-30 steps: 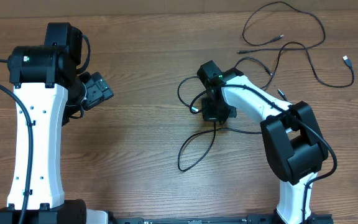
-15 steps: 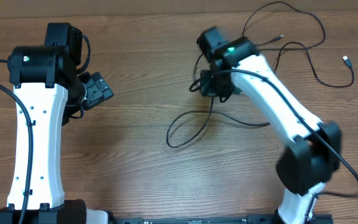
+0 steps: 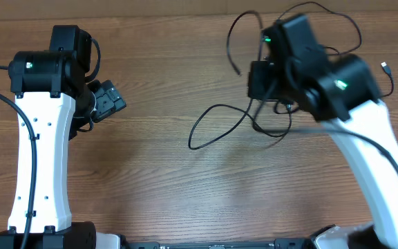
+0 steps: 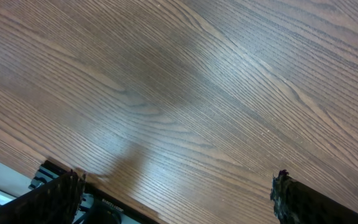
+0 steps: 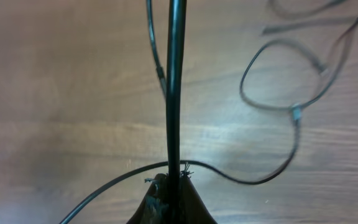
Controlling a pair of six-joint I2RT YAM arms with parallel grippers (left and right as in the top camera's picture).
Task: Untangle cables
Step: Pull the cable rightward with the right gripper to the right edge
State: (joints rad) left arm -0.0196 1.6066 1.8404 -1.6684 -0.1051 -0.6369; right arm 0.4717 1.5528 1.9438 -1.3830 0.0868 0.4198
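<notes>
Cables: one pinched in the right gripper; left gripper spread wide.

Setting: a robot test station, lab-type rather than domestic.

Evidence:
- Two white-and-black manipulator arms, left arm and right arm, with bases at the near edge of one wood-grain bench.
- Thick black wiring runs along the arms, and a green indicator light glows on each.
- Thin black cables lie partly in loose loops on the wood.
- Left wrist view: plain laminate surface, with a pale strip past the bench edge.
</notes>
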